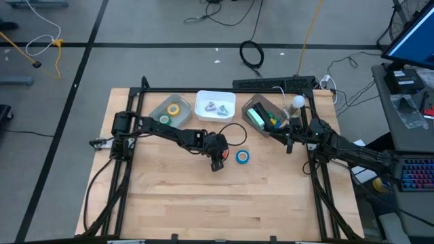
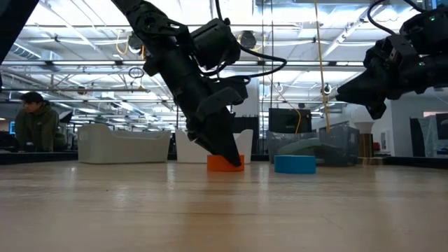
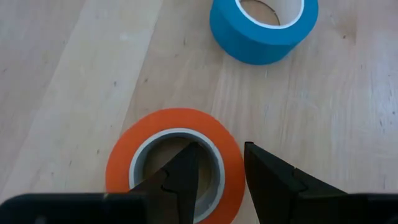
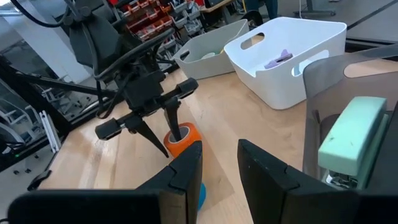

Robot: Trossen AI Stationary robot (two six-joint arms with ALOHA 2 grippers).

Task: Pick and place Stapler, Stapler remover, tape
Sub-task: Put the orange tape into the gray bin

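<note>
- My left gripper (image 3: pixel 217 180): down on the bench (image 1: pixel 169 196), one finger inside the hole of the orange tape roll (image 3: pixel 174 163), the other outside its wall. The fingers straddle the wall; whether they already press it I cannot tell for sure, but they stand close on either side.
- Orange tape roll: flat on the bench, middle of the work area, not yet lifted.
- Blue tape roll (image 1: pixel 243 156): flat on the bench, just beside the orange one, untouched.
- Yellow tape roll (image 1: pixel 175 108) and green tape roll (image 1: pixel 164 120): already in the clear bin (image 1: pixel 157 107) at the back left.
- White bin (image 1: pixel 202 102): back centre, small pale items inside, too small to name.
- Stapler (image 4: pixel 351 134): pale green, in the grey bin (image 1: pixel 252 103) at the back right.
- My right gripper (image 4: pixel 217 165): raised near the grey bin, fingers slightly apart, holding nothing.
- Risks, as I judge them: the thin wall may slip from my fingers on lifting if the pinch is shallow; the roll may tilt and swing; a sideways drag could knock the blue roll.
</note>
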